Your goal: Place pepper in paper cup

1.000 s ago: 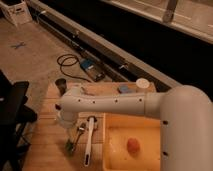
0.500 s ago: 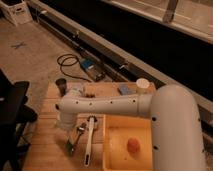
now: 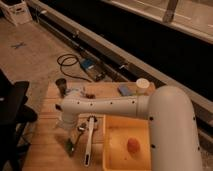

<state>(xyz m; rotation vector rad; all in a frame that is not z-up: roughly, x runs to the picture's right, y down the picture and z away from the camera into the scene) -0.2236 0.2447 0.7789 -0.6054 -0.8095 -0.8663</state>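
While the white arm stretches leftward across the wooden counter (image 3: 45,150), its tool (image 3: 66,125) hangs near the left side, released and empty. Just beside it, nearer the viewer, lies the pepper (image 3: 70,146): slender, dark green, slightly curved. The paper cup (image 3: 142,84), small and white, stands well apart at the far right corner.

No text, label, brand, number or sign can be read here. The white arm's casing (image 3: 107,105) is plain, and so is the gripper (image 3: 66,121) at its end, low over the left part of the wooden table (image 3: 45,145). The paper cup (image 3: 142,84) at the table's far edge and the yellow tub (image 3: 116,150) show no legible marking. Dark marks on the white box (image 3: 17,11) on the floor are too blurred to read.
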